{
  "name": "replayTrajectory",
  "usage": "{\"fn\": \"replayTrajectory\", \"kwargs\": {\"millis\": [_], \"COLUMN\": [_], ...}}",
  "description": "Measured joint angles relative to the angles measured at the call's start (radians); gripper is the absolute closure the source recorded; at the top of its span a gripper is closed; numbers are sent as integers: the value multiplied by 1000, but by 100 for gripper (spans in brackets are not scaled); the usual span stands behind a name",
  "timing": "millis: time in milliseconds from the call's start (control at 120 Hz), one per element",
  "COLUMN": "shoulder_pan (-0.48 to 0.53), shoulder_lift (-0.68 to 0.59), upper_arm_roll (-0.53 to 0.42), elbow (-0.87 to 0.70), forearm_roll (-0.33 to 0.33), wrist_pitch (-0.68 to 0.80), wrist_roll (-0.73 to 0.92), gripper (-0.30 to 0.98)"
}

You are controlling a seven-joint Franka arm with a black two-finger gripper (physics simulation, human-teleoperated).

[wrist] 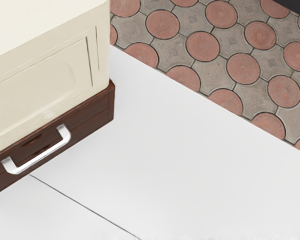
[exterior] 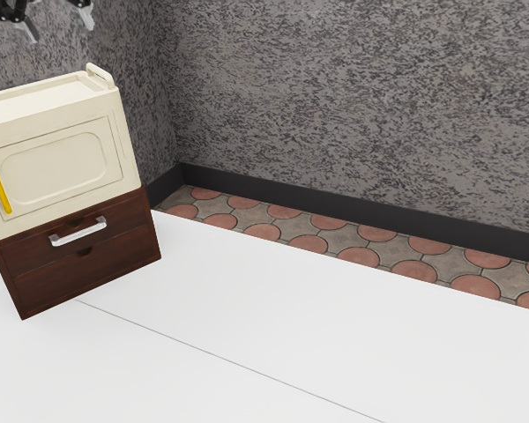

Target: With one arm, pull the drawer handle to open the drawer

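Height separates the black two-finger claw [exterior: 61, 31] from the silver, bar-shaped metal handle [exterior: 79, 232]: in the exterior view the claw hangs well above it, higher even than the cream box-shaped cabinet [exterior: 62, 167] with its slim yellow upright pull [exterior: 0, 189]. The claw is wide, its two fingers well apart with nothing between them. The handle sits on the face of the dark brown upper drawer [exterior: 123, 218], part of a low wooden unit [exterior: 88, 270] that stands on the white tabletop [exterior: 247, 344] and bears the cream cabinet. The drawer looks flush, so the pull is all ahead.

The handle's long axis runs level along the drawer front, and in the exterior view the fingers' spread seems to lie nearly along that same line. Closing across the bar would then probably call for a turn of the wrist, along with a descent clear of the cream cabinet's front. Kept as it seems now, the claw could straddle the bar lengthwise or bump its ends instead of gripping it
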Motion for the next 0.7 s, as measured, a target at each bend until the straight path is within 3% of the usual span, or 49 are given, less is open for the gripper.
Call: {"fn": "replayTrajectory", "kwargs": {"millis": [133, 233, 283, 383, 483, 575, 700], "shoulder_pan": [-29, -9, -17, -195, -313, -388, -406], "shoulder_lift": [-24, -239, -342, -538, -670, -757, -728], "upper_arm_roll": [-1, 5, 8, 80, 169, 216, 197], "elbow": [-66, -456, -651, -954, -1133, -1278, -1344], "forearm_roll": [-2, -11, -52, -105, -127, -64, 46], "wrist_pitch": [-1, 63, 120, 224, 259, 343, 459], "wrist_roll": [0, 0, 0, -2, -3, 19, 61], "gripper": [0, 0, 0, 0, 0, 0, 0]}}
